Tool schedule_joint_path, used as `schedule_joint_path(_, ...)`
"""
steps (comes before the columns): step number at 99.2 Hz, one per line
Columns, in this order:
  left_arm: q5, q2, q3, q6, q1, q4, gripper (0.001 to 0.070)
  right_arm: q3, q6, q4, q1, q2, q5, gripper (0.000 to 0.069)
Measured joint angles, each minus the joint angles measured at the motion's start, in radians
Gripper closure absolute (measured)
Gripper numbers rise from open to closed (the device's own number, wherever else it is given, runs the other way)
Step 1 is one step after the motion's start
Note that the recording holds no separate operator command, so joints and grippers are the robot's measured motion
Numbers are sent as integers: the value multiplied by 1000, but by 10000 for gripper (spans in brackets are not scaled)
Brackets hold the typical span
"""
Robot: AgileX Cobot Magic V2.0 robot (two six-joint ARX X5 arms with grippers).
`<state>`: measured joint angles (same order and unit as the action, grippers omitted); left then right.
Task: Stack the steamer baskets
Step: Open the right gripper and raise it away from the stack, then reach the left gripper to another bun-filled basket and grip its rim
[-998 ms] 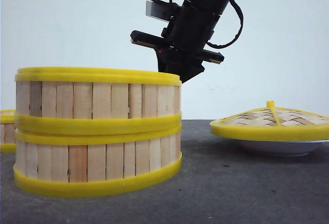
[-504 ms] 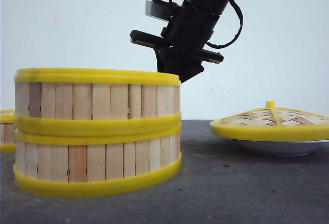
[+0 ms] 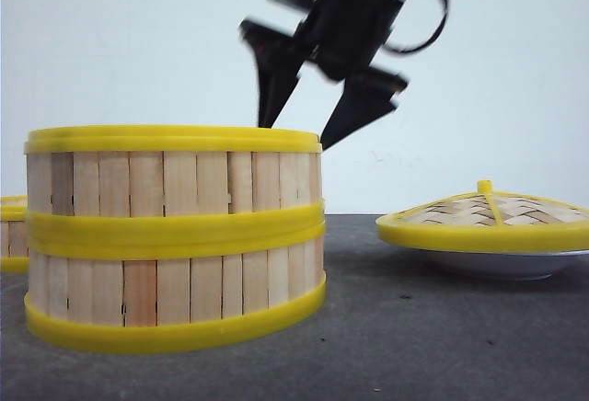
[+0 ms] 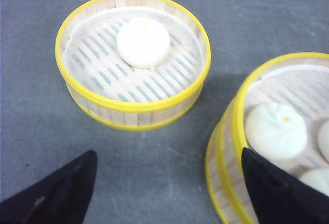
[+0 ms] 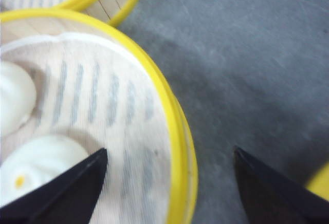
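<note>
1. two steamer baskets stand stacked at the left of the grey table (image 3: pixel 414 327) in the front view, the upper basket (image 3: pixel 175 176) seated squarely on the lower basket (image 3: pixel 175 286), their yellow rings meeting at mid-height.
2. the third basket (image 4: pixel 132 59) sits alone on the table, near the stack but apart from it; in the front view only its edge shows at the far left, behind the stack.
3. a single white bun (image 4: pixel 143 42) lies on the slatted floor of the lone basket; several more buns (image 4: pixel 276 130) rest inside the upper basket.
4. the right gripper (image 3: pixel 308 111) hangs above the stack's right rear rim, its black fingers (image 3: pixel 361 111) spread wide and pointing down, holding nothing; the arm (image 3: pixel 368 5) slants up and to the right out of view, motion-blurred.
5. the right wrist view shows one finger over the upper basket's interior and the other over bare table, the yellow rim between them.
6. the left gripper (image 4: pixel 169 188) is spread too, one finger tip over the table and the other over the edge of the stack, clasping nothing.
7. at the right, a domed woven lid (image 3: pixel 488 217) with a yellow rim covers a white plate (image 3: pixel 502 263), well apart from the stack.
</note>
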<state>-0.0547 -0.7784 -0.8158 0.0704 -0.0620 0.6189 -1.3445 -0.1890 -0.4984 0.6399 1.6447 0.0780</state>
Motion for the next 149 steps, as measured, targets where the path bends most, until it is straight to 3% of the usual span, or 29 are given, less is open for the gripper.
schedule_joint_path(20,4,-182,-24,4,87,-112,162,-13,45,-114,-89,-214,-43,209)
schedule_joint_path(41,5,-417,-160,5,167,-198,163,12,78,-289,-227,-357,-106,209)
schedule_joint_path(75,6,-761,-328,4,244,-193,166,229,85,-311,-338,-556,-106,209)
schedule_joint_path(97,6,-915,-410,5,254,-196,262,332,75,-335,-339,-624,-105,209)
schedule_joint_path(120,6,-991,-429,4,256,-215,291,354,53,-341,-339,-640,-105,209)
schedule_joint_path(136,6,-1002,-429,6,256,-239,451,354,51,-340,-339,-640,-105,209)
schedule_joint_path(149,6,-1022,-429,12,256,-248,488,354,51,-340,-339,-640,-105,209)
